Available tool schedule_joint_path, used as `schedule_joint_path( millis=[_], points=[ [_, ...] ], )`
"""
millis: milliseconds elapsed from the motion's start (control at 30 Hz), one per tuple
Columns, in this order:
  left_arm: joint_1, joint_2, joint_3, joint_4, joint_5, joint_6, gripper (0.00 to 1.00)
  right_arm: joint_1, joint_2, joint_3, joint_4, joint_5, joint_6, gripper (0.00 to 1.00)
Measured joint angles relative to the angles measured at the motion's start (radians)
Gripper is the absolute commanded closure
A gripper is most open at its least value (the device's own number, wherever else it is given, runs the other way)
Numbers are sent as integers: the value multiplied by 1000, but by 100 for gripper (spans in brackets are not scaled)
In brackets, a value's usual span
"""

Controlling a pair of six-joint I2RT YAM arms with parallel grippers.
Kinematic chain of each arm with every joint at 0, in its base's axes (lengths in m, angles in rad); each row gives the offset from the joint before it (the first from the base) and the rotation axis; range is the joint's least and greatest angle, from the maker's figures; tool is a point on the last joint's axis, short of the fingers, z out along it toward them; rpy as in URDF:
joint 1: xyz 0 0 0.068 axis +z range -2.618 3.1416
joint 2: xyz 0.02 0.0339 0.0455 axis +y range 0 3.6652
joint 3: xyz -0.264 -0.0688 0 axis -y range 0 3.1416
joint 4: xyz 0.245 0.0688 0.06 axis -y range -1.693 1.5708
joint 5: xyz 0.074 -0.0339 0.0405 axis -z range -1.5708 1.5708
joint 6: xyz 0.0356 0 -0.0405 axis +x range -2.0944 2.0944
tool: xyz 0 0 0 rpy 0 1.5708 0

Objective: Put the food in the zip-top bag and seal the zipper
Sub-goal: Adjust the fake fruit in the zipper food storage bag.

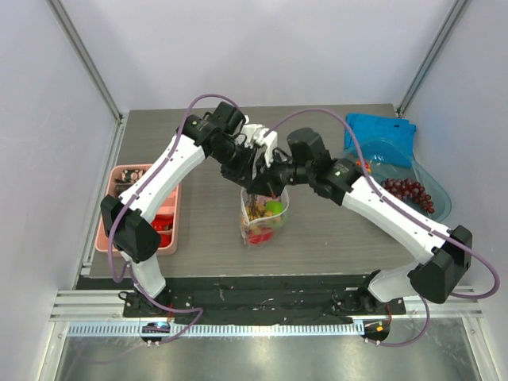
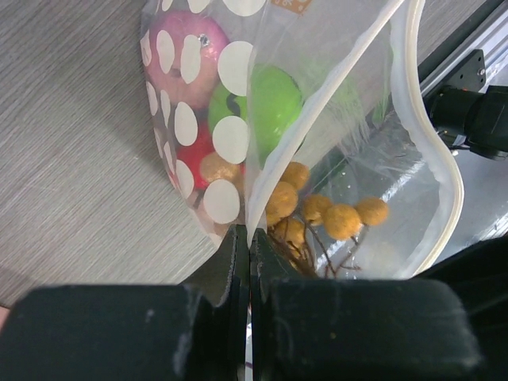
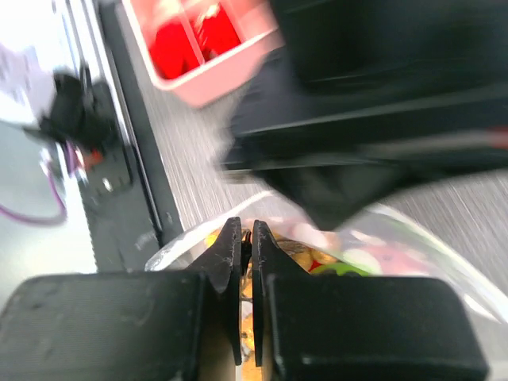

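Grey table (image 1: 206, 226), food (image 2: 270, 103) inside zip-top bag (image 2: 232, 140)

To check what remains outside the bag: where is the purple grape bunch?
Top view, right side: the purple grape bunch lies in the blue-tinted tub, beside the right arm.

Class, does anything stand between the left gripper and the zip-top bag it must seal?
Nothing visible does: the left gripper is shut directly on the mouth edge of the zip-top bag, and the right gripper is shut at the bag's open mouth.
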Motion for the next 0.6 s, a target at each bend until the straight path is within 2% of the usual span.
schedule_joint_path(
  millis=[267,433,533,600],
  points=[
    [1,0,0,7,5,-13,100,-212,11,34,-44,-44,293,99],
    [1,0,0,7,6,-14,100,-209,28,15,-80,-37,398,99],
    [0,0,-2,8,6,-14,100,-198,29,14,-106,37,394,99],
    [1,0,-6,10,6,-14,100,-182,29,14,-117,106,371,86]
  ],
)
